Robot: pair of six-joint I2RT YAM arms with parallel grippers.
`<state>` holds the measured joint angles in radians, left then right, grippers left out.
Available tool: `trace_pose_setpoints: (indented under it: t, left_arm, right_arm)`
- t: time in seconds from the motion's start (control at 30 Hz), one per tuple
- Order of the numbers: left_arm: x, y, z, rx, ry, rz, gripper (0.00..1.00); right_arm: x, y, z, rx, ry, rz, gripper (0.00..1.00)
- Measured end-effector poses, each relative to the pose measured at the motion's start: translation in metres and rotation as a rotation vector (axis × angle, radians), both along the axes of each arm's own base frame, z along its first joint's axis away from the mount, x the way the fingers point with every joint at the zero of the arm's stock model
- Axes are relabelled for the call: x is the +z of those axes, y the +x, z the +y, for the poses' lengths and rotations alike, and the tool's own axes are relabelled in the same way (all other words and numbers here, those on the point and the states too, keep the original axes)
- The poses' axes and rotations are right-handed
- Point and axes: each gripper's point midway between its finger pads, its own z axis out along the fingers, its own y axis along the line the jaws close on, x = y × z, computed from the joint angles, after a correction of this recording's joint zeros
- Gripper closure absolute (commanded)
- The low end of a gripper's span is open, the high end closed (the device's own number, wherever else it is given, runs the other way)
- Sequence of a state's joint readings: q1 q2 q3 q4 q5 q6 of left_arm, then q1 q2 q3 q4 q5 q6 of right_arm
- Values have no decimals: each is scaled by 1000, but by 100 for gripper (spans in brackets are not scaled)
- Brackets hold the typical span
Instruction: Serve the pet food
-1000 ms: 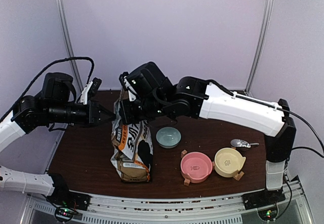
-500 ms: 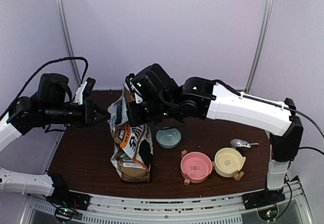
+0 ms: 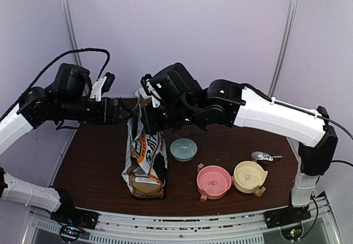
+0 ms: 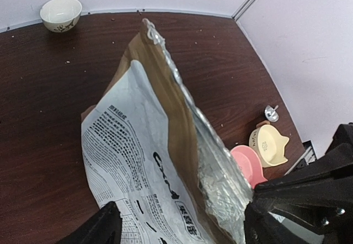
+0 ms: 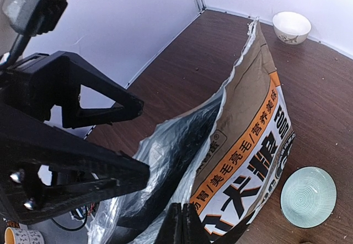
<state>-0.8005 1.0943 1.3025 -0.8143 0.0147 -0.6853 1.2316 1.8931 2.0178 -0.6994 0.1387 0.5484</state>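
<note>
Nearest the arms, the pink bowl and the yellow bowl sit side by side on the desk, both bare inside. The metal scoop lies just behind the yellow one, and the teal bowl is further in. Left of that stands the printed paper bag, its foil-lined mouth held up by the right hand, which is pinching the top edge. No kibble shows anywhere; I'd say it is down inside the bag. Half a second ago the left hand was already beside the bag's top, fingers shut. Now it is at the mouth, fingers spread wide with the bag's lip between them. That reads as setting up a second grip to open the bag. A small white bowl sits at the far edge.
</note>
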Motion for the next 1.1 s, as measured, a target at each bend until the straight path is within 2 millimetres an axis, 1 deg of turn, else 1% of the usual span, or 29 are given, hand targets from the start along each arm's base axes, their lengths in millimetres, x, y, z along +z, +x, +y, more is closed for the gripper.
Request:
trace_pose_setpoints:
  t: [0.03, 0.07, 0.1, 0.17, 0.23, 0.27, 0.33, 0.37, 0.43, 0.6, 0.63, 0.87, 0.97, 1.1]
  left_arm:
    - [-3, 1, -1, -4, 12, 5, 27]
    - [-7, 3, -3, -7, 24, 10, 38]
    - [-11, 4, -4, -9, 36, 17, 53]
    - [-16, 6, -5, -10, 52, 28, 75]
    - [-17, 6, -6, -14, 56, 24, 93]
    - [-16, 6, -6, -18, 56, 18, 100]
    - [-13, 5, -5, -17, 46, 14, 100]
    - [-12, 4, -6, -24, 42, 9, 100]
    - [-13, 2, -6, -34, 31, 7, 100]
    - [-12, 1, -11, -53, 1, 1, 100]
    - [-12, 1, -11, -56, -1, 1, 100]
    - [-11, 0, -13, -62, -8, 0, 100]
    - [-11, 0, -13, -63, -8, 0, 100]
    - [-11, 0, -13, -66, -10, 2, 100]
  right_arm:
    - [-1, 0, 0, 0, -2, 0, 100]
    - [-1, 0, 0, 0, -2, 1, 100]
    - [-1, 0, 0, 0, -3, 1, 100]
    - [-3, 0, 0, 0, -4, 2, 100]
    - [-5, 0, 0, 0, -7, 3, 100]
    - [-6, 0, 0, 0, -9, 3, 100]
    - [-8, 0, 0, -1, -11, 4, 100]
    - [-9, 1, -1, -2, -12, 5, 98]
    - [-8, 2, 0, -4, -4, 10, 83]
    - [-2, 9, 2, -5, 44, 35, 59]
    - [-2, 10, 2, -7, 56, 46, 57]
    - [11, 15, 7, 2, 121, 68, 56]
    - [19, 17, 11, 8, 150, 73, 56]
    - [24, 22, 19, 11, 174, 79, 56]
